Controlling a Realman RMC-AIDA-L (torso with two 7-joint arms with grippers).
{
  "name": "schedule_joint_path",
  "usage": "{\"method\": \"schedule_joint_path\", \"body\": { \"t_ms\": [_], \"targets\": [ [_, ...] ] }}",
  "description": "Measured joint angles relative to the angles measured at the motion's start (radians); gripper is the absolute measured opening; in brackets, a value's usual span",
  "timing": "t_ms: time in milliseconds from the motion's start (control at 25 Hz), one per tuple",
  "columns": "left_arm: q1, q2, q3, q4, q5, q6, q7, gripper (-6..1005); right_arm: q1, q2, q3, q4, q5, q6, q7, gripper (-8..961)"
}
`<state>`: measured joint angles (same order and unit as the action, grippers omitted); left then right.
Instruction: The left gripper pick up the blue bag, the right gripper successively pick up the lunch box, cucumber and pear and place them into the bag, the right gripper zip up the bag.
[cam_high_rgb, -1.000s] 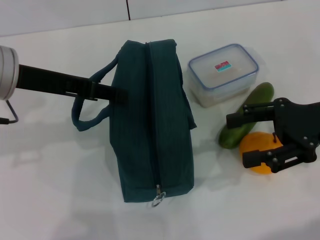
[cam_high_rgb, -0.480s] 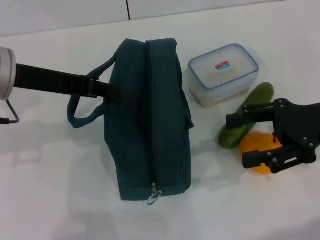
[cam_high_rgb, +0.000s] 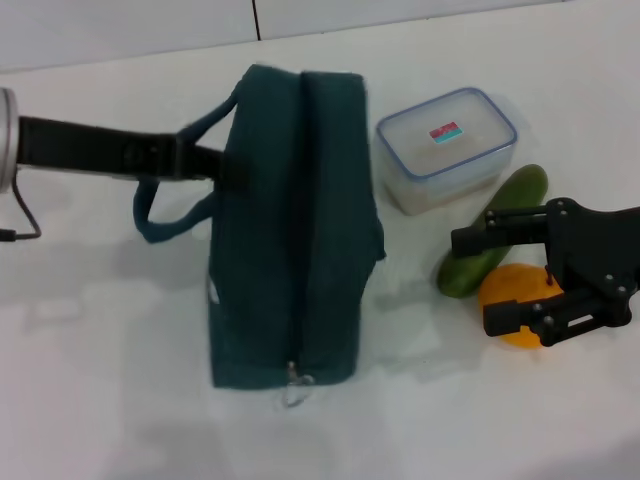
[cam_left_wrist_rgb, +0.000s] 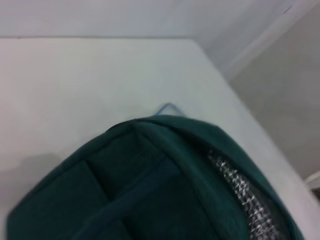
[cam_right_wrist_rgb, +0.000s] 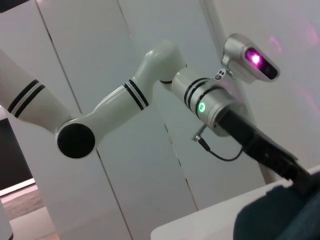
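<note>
The blue bag (cam_high_rgb: 290, 250) stands mid-table with its zip open and the ring pull (cam_high_rgb: 293, 384) at its near end. My left gripper (cam_high_rgb: 225, 168) reaches in from the left and is shut on the bag's upper side by the loop handle (cam_high_rgb: 160, 215). In the left wrist view the bag's teal fabric (cam_left_wrist_rgb: 150, 200) fills the lower half of the frame, with a strip of silver lining (cam_left_wrist_rgb: 240, 195). The lunch box (cam_high_rgb: 447, 148), cucumber (cam_high_rgb: 463, 272) and pear (cam_high_rgb: 508, 290) lie to the bag's right. My right gripper (cam_high_rgb: 482, 280) hangs open just above the cucumber and pear.
The white table (cam_high_rgb: 100, 380) has bare room left of and in front of the bag. A wall seam rises from the table's far edge. The right wrist view shows my left arm (cam_right_wrist_rgb: 125, 95) and a corner of the bag (cam_right_wrist_rgb: 280, 215).
The bag has tipped up and shifted left with my left gripper, and its near end with the ring pull has swung left. The right gripper has not moved.
</note>
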<state>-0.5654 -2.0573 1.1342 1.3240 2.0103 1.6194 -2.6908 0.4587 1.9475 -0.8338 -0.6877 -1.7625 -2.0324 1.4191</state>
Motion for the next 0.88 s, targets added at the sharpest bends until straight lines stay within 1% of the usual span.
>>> {"method": "schedule_joint_path", "body": {
  "t_ms": [120,200,240,440,520,680,760,880],
  "targets": [
    [0.007,0.004,-0.050,-0.012,-0.058,0.012,0.008,80,0.000,0.000,0.001,0.002,0.000,0.000,-0.001,828],
    [0.010,0.003,-0.065,-0.013,-0.066,0.016,0.010,78,-0.002,0.000,0.001,0.003,0.000,0.000,-0.001,828],
    [0.018,0.002,-0.093,-0.016,-0.090,0.021,0.012,78,-0.004,0.001,0.001,0.003,0.001,0.000,-0.001,828],
    [0.037,-0.002,-0.136,-0.036,-0.131,0.023,0.031,75,-0.012,0.001,0.008,0.004,0.012,0.000,-0.003,828],
    [0.042,-0.005,-0.157,-0.051,-0.132,0.023,0.043,74,-0.013,0.006,0.031,0.013,0.014,0.000,-0.003,828],
    [0.049,-0.010,-0.194,-0.080,-0.136,0.018,0.067,74,-0.011,0.016,0.116,0.064,0.014,0.001,-0.016,828],
    [0.052,-0.014,-0.207,-0.086,-0.138,0.013,0.079,73,-0.009,0.021,0.178,0.101,0.017,0.003,-0.029,828],
    [0.058,-0.024,-0.212,-0.088,-0.139,0.000,0.099,73,-0.013,0.033,0.305,0.159,0.031,0.026,-0.051,828]
  ]
}}
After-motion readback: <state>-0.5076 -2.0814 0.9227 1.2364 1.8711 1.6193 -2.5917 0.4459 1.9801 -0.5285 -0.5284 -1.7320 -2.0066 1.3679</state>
